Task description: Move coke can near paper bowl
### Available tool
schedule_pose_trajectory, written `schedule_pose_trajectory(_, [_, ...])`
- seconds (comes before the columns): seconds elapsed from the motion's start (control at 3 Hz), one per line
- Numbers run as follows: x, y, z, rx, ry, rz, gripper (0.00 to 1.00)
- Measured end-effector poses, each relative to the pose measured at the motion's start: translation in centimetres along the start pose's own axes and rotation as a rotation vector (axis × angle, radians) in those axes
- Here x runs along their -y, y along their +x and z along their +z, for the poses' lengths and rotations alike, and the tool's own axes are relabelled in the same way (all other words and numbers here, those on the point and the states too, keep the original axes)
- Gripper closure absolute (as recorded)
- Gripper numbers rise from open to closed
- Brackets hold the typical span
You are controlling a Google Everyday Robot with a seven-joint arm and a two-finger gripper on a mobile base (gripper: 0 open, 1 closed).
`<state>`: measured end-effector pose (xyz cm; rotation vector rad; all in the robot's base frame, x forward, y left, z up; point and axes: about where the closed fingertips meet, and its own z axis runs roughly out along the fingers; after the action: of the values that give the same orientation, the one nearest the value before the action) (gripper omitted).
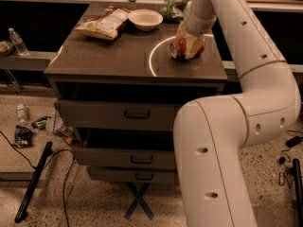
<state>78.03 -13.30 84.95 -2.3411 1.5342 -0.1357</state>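
Note:
The red coke can (pixel 180 51) lies on its side on the dark tabletop (pixel 104 58), inside a white circle mark at the right, silver top facing left. The gripper (pixel 190 45) has come down from above right and sits directly over and around the can, hiding its right part. The can rests on the table. The off-white paper bowl (pixel 146 19) stands at the back middle of the table, well apart from the can, to its upper left.
A tan and brown snack bag (pixel 105 23) lies left of the bowl. A green snack bag (pixel 173 4) sits at the back, behind the can. Drawers (pixel 137 113) below hang partly open. A bottle (pixel 18 40) and litter are at left.

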Motion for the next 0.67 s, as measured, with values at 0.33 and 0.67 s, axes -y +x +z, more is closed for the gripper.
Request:
schedule_pose_trajectory(0.33, [0.5,-0.7,-0.1,0.024,0.019,-0.06,0.8])
schedule_pose_trajectory(0.67, [2.6,-1.3,-2.6,0.031,0.124,-0.099,1.0])
